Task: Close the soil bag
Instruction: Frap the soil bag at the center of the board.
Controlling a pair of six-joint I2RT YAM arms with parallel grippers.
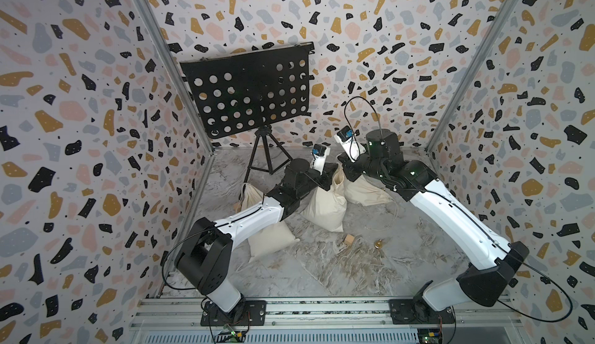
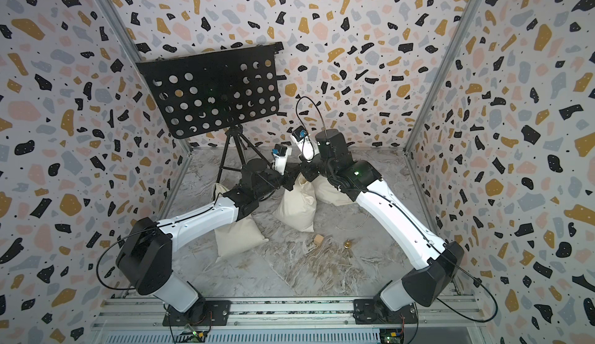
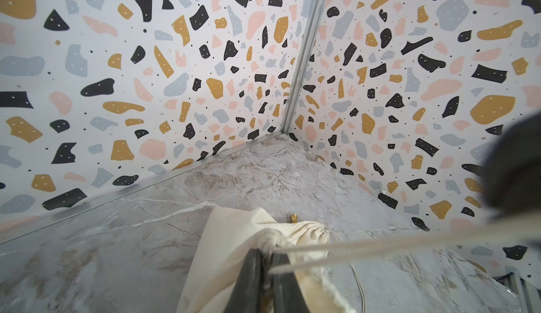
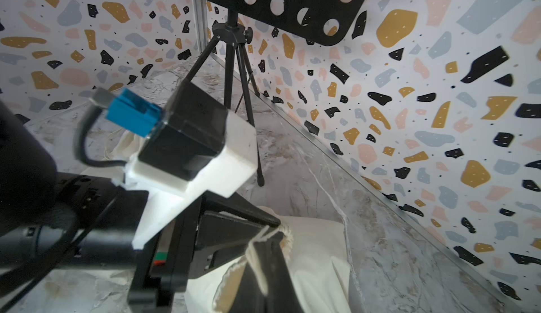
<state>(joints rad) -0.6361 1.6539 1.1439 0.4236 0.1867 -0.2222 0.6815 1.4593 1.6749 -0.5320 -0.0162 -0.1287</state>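
Observation:
In both top views the soil bag (image 1: 325,204) (image 2: 297,205), cream cloth, stands upright mid-floor, and both grippers meet at its top. In the left wrist view my left gripper (image 3: 267,251) is shut on the bag's gathered mouth (image 3: 270,235). The drawstring (image 3: 409,238) runs taut away from there. In the right wrist view my right gripper (image 4: 268,245) is shut with the drawstring (image 4: 257,248) pinched and draped over its fingers, just beside the left gripper's tip (image 4: 265,222). The bag's frayed rim (image 4: 288,238) shows behind it.
A second cream bag (image 1: 270,239) lies under the left arm and a third (image 1: 363,192) behind the right gripper. A black perforated music stand (image 1: 248,91) on a tripod stands at the back left. A wooden cube (image 1: 348,239), a brass knob (image 1: 379,244) and a loose cord (image 1: 391,216) lie on the floor.

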